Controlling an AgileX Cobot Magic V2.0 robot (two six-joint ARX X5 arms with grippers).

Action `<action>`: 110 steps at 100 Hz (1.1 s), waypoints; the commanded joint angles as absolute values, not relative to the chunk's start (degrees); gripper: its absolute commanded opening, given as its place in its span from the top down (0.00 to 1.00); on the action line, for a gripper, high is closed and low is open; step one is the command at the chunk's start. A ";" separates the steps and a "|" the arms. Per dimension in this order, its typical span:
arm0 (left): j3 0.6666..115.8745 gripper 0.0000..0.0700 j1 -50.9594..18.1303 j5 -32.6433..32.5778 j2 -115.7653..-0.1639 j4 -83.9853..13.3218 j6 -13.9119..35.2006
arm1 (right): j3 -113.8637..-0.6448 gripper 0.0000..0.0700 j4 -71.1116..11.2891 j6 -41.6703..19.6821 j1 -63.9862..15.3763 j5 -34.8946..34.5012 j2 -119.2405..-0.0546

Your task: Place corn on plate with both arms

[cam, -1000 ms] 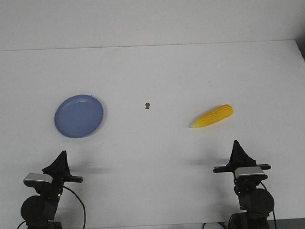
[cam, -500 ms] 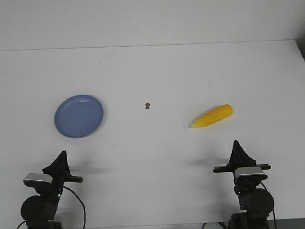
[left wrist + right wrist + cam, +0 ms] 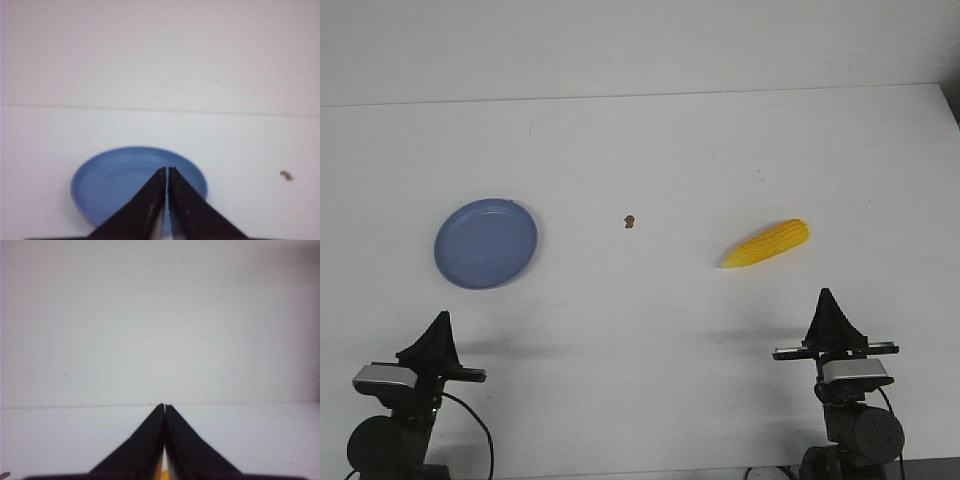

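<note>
The yellow corn [image 3: 766,243] lies on the white table right of centre, its pointed end toward the front left. The periwinkle-blue plate [image 3: 485,243] sits on the left with nothing on it. My left gripper [image 3: 440,318] is shut at the front left, well short of the plate [image 3: 107,180], which fills the space behind its tips [image 3: 166,169]. At the front right, my right gripper [image 3: 827,294] is shut too, short of the corn. In the right wrist view its tips [image 3: 164,405] meet, and a sliver of corn [image 3: 158,473] shows low between the fingers.
A tiny brown speck [image 3: 630,221] lies on the table between plate and corn; it also shows in the left wrist view as a speck [image 3: 286,175]. The table's far edge [image 3: 640,95] meets a white wall.
Both arms have drawn back a little toward the front edge, and both grippers sit slightly higher in the front view. Corn and plate have not moved.
</note>
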State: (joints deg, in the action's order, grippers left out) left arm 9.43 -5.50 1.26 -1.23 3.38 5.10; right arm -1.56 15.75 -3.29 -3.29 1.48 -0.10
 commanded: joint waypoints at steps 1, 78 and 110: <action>12.91 0.98 -5.48 0.84 -2.31 0.78 5.69 | -4.40 1.00 13.65 -5.65 -3.31 1.52 -0.10; 61.08 0.98 -5.48 -0.21 -45.25 -39.59 4.99 | -49.47 1.00 -38.85 -7.27 -3.31 1.50 -32.01; 61.84 0.98 -5.48 -0.21 -47.11 -38.85 5.21 | -50.89 1.00 -39.33 -7.49 -3.31 1.48 -35.31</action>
State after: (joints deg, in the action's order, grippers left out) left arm 60.64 -5.50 -0.10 -47.18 -39.59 5.48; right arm -49.78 -39.75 -7.33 -3.29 1.52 -35.29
